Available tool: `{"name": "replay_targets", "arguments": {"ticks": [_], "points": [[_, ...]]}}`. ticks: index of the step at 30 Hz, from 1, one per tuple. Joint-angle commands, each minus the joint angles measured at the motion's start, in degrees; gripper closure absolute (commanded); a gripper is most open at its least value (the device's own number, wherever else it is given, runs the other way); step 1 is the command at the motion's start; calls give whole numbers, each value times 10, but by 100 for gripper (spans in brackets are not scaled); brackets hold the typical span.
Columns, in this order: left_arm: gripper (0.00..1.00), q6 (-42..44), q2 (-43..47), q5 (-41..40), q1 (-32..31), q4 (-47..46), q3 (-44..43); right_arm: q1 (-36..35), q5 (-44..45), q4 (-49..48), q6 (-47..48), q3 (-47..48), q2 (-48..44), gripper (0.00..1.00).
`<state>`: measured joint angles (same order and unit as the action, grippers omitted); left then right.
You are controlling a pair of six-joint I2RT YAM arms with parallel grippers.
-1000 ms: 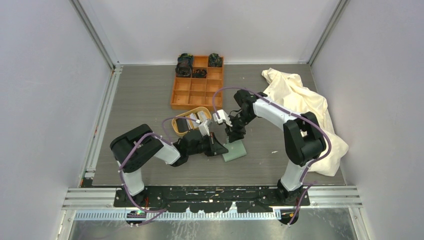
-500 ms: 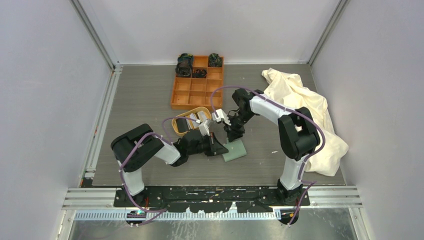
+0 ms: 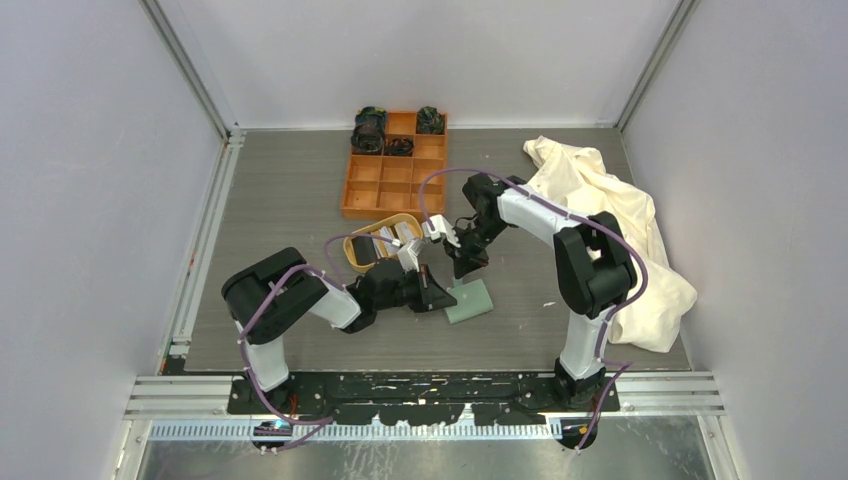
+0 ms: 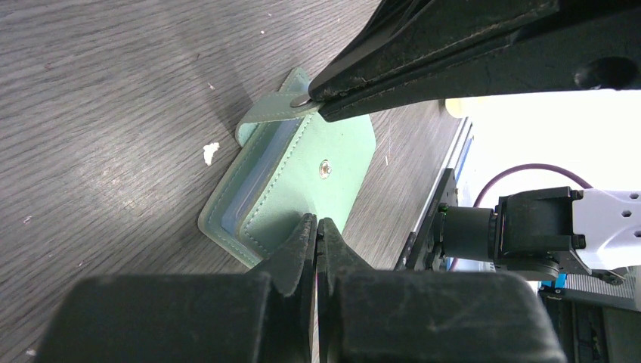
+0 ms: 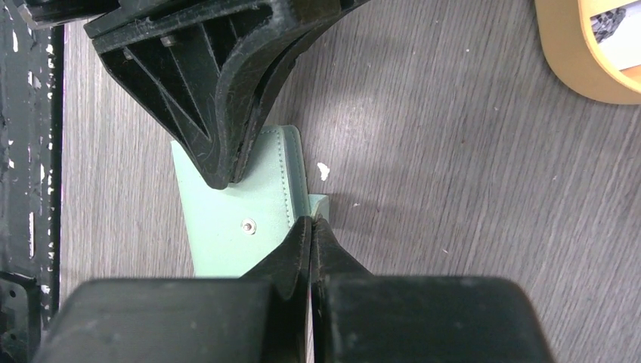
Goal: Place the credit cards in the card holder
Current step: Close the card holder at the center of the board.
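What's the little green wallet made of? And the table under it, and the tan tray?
The card holder looks like soft, matte leather or faux leather: stitched edges and a metal snap stud. The table looks like grey wood-grain laminate: streaky, printed-looking lines. The tray looks like smooth pale wood, maybe plastic.

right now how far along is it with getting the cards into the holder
Done: nothing visible; the credit cards lie in the tan tray. In hand: the right gripper is shut on the strap tab of the card holder, which lies folded; the left gripper is shut, tips at its edge. To do: open it and slot in every card.
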<state>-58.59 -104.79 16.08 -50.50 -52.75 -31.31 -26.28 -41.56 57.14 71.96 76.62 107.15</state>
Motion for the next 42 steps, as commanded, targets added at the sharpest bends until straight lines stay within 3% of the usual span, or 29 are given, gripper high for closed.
{"name": "replay_targets", "arguments": {"ticks": [1,6,12,24,42], "points": [[100,6,-15,-10,1,23,10,1,-2,12,-2,21,0,99],[100,-7,-14,-13,3,36,8,0,1,-2,-24,7,-21,99],[100,-16,-17,-17,5,39,10,-7,7,-75,-64,-71,-115,99],[100,-19,-19,-14,6,40,12,-28,61,-127,-68,-168,-158,99],[100,-18,-20,-12,5,38,12,-30,54,-118,-82,-169,-184,99]]}}
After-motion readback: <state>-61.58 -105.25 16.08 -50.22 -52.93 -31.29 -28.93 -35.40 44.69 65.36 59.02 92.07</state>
